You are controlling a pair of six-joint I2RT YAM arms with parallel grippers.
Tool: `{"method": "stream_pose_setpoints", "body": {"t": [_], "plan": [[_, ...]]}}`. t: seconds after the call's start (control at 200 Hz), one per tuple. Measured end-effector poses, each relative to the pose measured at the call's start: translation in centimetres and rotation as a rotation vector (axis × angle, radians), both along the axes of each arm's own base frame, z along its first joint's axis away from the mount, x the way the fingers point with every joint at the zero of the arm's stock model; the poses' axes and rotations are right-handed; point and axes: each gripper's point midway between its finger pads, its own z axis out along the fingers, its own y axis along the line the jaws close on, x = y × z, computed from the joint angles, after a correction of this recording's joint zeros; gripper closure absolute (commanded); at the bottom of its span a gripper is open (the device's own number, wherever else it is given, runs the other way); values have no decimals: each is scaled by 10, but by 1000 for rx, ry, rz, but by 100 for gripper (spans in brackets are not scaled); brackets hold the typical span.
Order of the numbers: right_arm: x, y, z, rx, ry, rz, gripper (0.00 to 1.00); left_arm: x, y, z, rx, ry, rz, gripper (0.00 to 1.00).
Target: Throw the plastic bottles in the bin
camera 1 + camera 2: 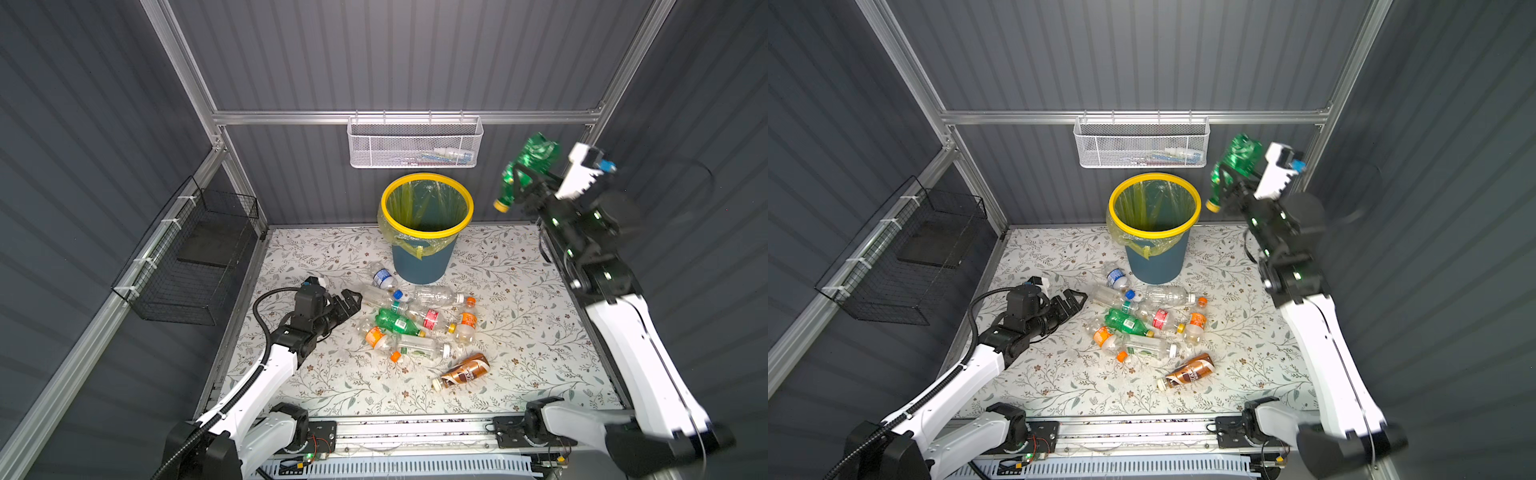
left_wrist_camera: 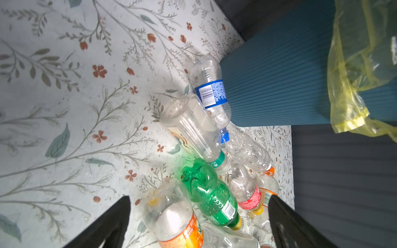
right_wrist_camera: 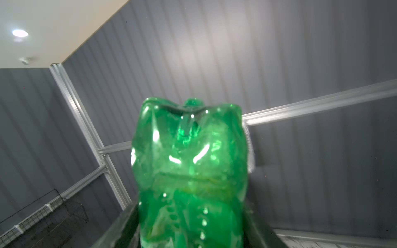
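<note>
"Ten or so bottles point(image 1: 432, 297) lie mid-frame, and the left gripper point(image 1: 354, 304) gapes wide beside them."

"Upper right, the right gripper point(image 1: 519, 183) pinches a green bottle point(image 1: 530, 162), off to the right of the bin point(image 1: 427, 176). If it lets go there, it'll likely drop outside."

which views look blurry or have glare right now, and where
Both top views: the crushed green plastic bottle and the raised right arm holding it are motion-blurred; the rest is sharp. Right wrist view: that bottle fills the lower middle, soft, with white glare streaks. Left wrist view: crisp, only the near black fingers look out of focus.
</note>
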Motion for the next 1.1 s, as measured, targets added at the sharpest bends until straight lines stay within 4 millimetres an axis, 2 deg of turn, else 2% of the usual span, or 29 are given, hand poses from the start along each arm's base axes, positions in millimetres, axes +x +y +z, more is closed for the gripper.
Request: {"method": "stream_pose_setpoints", "body": {"t": [0.06, 0.09, 0.145, 0.205, 0.275, 0.365, 0.465, 0.545, 0.645, 0.725, 0.886, 1.101], "plan": [[39, 28, -4, -22, 53, 55, 24, -5, 0, -10, -28, 42, 21, 0], [57, 39, -14, -34, 96, 75, 18, -7, 0, -15, -38, 63, 30, 0], [85, 53, -48, -63, 207, 92, 9, -11, -1, -21, -55, 94, 38, 0], [101, 58, -89, -97, 329, 88, 1, -13, -5, -26, -71, 121, 39, 0], [106, 55, -128, -133, 445, 67, 1, -16, -10, -31, -83, 149, 30, 0], [100, 45, -149, -156, 517, 33, 1, -20, -19, -41, -82, 191, 10, 0], [83, 26, -150, -151, 533, -7, 1, -27, -30, -55, -67, 239, -19, 0], [66, 2, -147, -119, 527, -52, 1, -32, -38, -64, -59, 271, -39, 0], [49, -32, -154, -62, 530, -122, 1, -37, -45, -70, -57, 298, -51, 0], [40, -59, -172, -15, 557, -179, 2, -38, -48, -72, -62, 308, -51, 0], [23, -104, -225, 77, 659, -284, 4, -37, -50, -75, -68, 318, -44, 1], [3, -134, -278, 159, 758, -327, 2, -43, -53, -94, -35, 379, -53, 5]]}}
